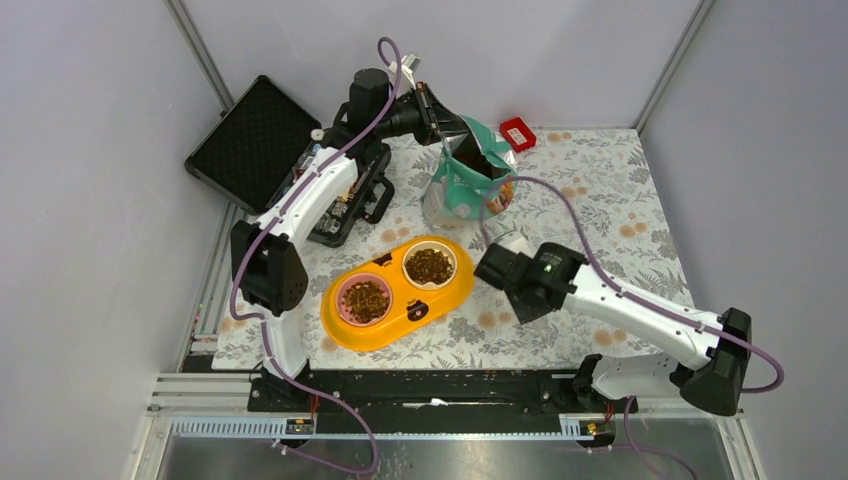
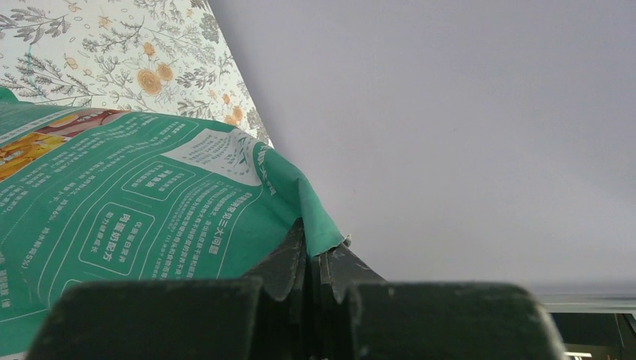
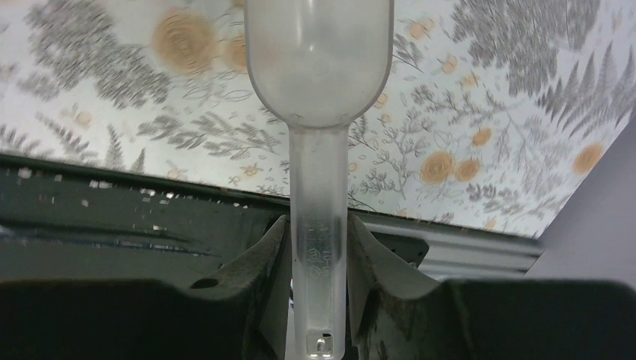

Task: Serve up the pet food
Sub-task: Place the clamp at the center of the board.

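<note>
Kibble (image 1: 429, 266) fills both bowls of the yellow feeder (image 1: 455, 296) on the counter (image 1: 600, 190), so serving looks nearly done. The left gripper (image 2: 315, 264) pinches the open pouch (image 1: 462, 188) by its rim; the right gripper (image 3: 319, 251) grasps an empty-looking scoop (image 3: 319, 67). Next, probably park the scoop and let the pouch go gently

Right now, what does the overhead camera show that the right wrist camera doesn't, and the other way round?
Only overhead: the orange feeder with kibble in both bowls, the teal pouch pinched at its top edge by the left jaws, and a black case.
Only the right wrist: the clear scoop close up, its handle clamped between the right jaws, with no pellets showing through its bowl.
Both: the flowered tablecloth.
</note>
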